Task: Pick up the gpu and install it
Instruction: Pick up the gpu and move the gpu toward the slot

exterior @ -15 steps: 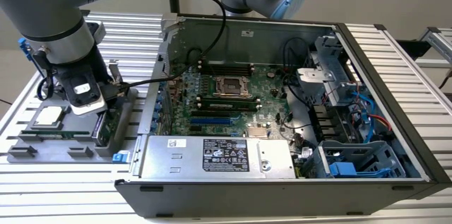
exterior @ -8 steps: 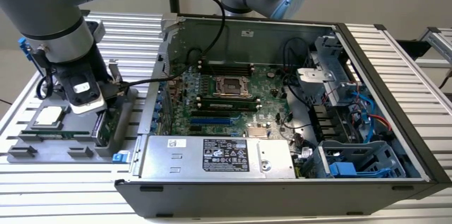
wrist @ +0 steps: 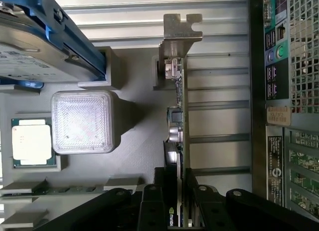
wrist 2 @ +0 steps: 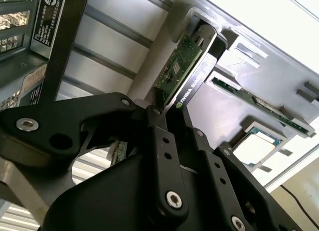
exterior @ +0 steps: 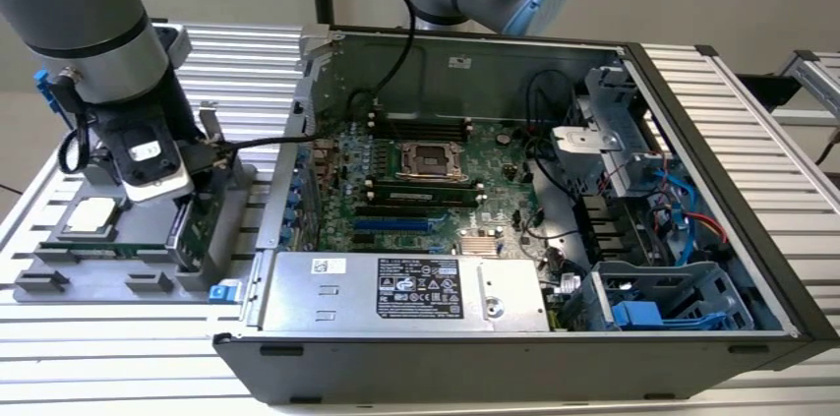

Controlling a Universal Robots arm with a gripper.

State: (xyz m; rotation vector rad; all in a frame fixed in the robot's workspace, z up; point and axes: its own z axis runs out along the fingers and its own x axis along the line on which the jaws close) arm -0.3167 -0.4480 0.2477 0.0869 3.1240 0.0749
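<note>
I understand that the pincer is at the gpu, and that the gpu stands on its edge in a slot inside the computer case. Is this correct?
Not quite. The pincer is at the gpu, and the gpu stands on its edge, but in the grey tray beside the computer case, not inside it. The first wrist view shows this.

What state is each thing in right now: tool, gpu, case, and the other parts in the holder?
tool: closed on the gpu near its middle.
gpu: standing on edge in the gray holder, not yet in the case.
computer case: lying on its side, open, board exposed.
processor: flat in its holder pocket.
hard drive: in the holder, blue frame on.
memory stick: seated in its holder slot.
</note>
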